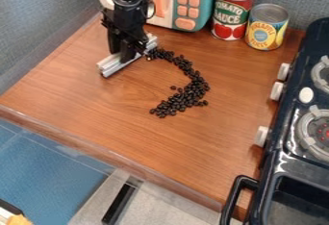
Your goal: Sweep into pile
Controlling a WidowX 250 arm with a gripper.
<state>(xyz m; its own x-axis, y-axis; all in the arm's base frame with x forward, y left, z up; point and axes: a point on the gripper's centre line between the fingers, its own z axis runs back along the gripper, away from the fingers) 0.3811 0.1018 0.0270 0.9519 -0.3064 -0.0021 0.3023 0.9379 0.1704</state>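
My gripper (pixel 126 56) hangs down at the upper left of the wooden counter, shut on a light metal bar (pixel 116 65). The bar lies at a slant across the wood, its lower-left end nearer the counter's left side. Dark beans (pixel 192 87) form a curved band from the bar's upper-right end down to the counter's middle. They lie thicker at the lower end of the curve, and a few sit loose beside it. Some beans touch or nearly touch the bar's upper-right end.
Behind the arm stands a teal and white toy microwave (pixel 186 3). A tomato can (pixel 232 11) and a pineapple can (pixel 266 27) are at the back. A dark toy stove (pixel 292 137) with white knobs borders the right side. The counter's front edge (pixel 109 156) runs diagonally below.
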